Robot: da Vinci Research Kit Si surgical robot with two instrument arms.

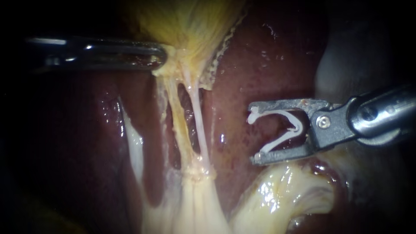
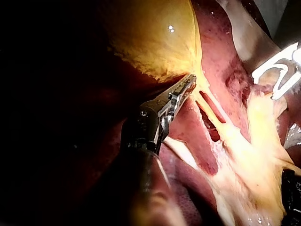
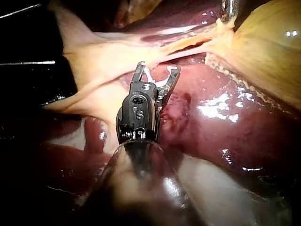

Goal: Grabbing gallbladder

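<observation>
The yellow gallbladder (image 1: 190,21) fills the upper middle of the endoscope view and narrows downward. My left instrument (image 1: 158,58) reaches in level from the left, jaws shut on the gallbladder's lower edge; the left wrist view shows the same grip (image 2: 188,87) under the gallbladder (image 2: 155,37). Below the grip, two pale tubes run down side by side: a thicker left tube (image 1: 175,112) and a thin right tube (image 1: 198,117). My right instrument (image 1: 255,133) stands right of them, apart, its wide jaws holding a white clip (image 1: 281,113) over the liver. The right wrist view shows this instrument (image 3: 158,69) short of the stretched tissue.
Dark red liver (image 1: 260,56) lies behind and around the tubes. A glistening yellow fatty mass (image 1: 281,195) sits under my right instrument. Pale tissue (image 1: 195,203) gathers where the tubes meet below.
</observation>
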